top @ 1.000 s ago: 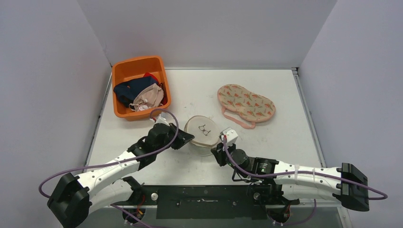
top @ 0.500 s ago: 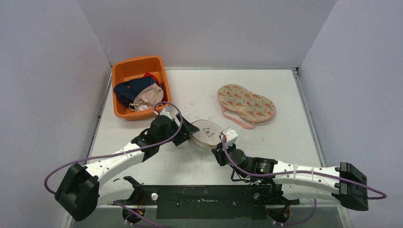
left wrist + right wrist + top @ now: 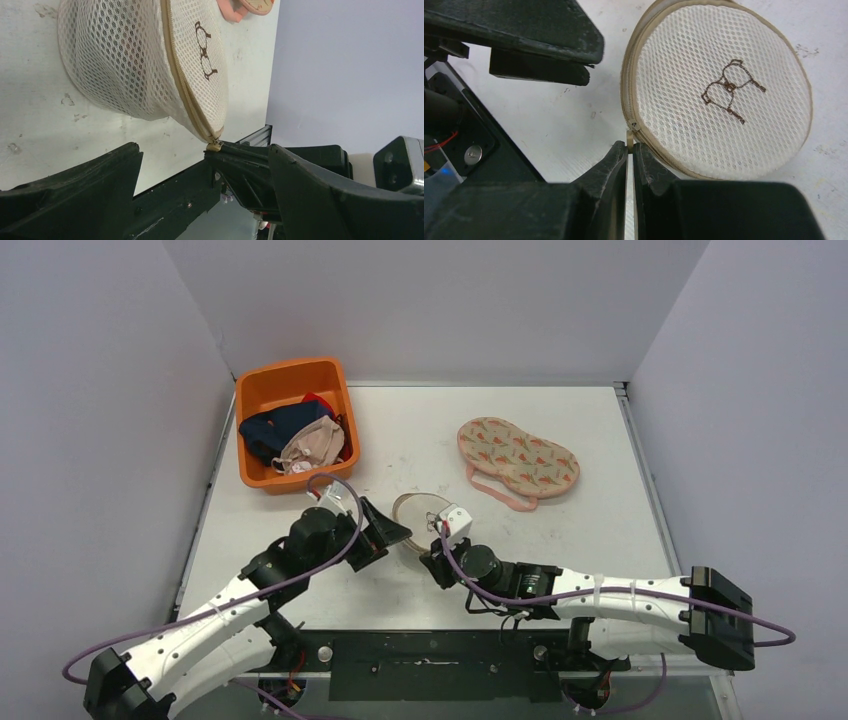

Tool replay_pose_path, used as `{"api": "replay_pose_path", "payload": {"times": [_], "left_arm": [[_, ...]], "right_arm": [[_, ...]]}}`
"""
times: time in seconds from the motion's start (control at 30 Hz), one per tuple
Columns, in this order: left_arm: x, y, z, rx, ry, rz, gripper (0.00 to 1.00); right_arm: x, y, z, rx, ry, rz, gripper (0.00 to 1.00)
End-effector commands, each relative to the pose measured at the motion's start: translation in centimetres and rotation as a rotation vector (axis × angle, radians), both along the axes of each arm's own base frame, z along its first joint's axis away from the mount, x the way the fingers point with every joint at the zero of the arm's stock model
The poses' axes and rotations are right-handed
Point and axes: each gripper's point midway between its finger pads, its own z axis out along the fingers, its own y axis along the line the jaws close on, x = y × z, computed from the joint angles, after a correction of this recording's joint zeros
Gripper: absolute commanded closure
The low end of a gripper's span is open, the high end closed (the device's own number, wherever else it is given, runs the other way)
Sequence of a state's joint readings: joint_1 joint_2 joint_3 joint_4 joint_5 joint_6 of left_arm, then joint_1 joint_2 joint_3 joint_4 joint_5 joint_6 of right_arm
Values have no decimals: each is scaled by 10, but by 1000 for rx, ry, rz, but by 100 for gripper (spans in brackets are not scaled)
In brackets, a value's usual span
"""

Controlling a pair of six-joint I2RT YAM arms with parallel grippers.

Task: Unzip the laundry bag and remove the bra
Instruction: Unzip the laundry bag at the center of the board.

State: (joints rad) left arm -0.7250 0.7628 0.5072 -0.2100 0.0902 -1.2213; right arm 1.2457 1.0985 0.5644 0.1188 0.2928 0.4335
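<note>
The laundry bag (image 3: pixel 417 511) is a round cream mesh pouch with a brown bra drawing on its lid (image 3: pixel 719 95), tilted up on its edge mid-table. Its tan zipper runs round the rim and looks shut. My right gripper (image 3: pixel 630 147) is shut on the zipper pull (image 3: pixel 629 137) at the bag's near edge (image 3: pixel 432 558). My left gripper (image 3: pixel 392 536) stands wide open just left of the bag, touching nothing; in its own view the bag (image 3: pixel 140 65) lies beyond its fingertips (image 3: pixel 131 150). The bra is hidden inside the mesh.
An orange bin (image 3: pixel 262 386) of dark and beige clothes stands at the back left. A peach patterned padded garment (image 3: pixel 518 456) lies at the back right. Grey walls close three sides; the black mounting rail (image 3: pixel 430 665) runs along the near edge.
My left gripper has opened, let go of the bag and drawn back slightly toward the near edge. The right gripper, still pinching the zipper pull, has moved left, and the bag has tipped further onto its edge.
</note>
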Motion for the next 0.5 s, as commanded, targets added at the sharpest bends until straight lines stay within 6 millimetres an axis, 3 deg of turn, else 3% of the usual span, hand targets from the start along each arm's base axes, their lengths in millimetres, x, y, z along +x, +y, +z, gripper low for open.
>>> {"api": "replay_pose_path", "payload": {"times": [0.0,0.17,0.4,0.47], "left_arm": [[6,-9,15,-26,-24,7,3],[18,-22,13,-28,-32,-2,16],[36,-32,11,-31,-35,16,53],[41,-32,15,-42,-48,31,59]], "right_arm": [[-7,27,28,79,-34,95,95],[-11,27,28,82,-34,112,95],[-12,20,21,67,-29,98,95],[-12,18,21,63,-30,92,95]]}}
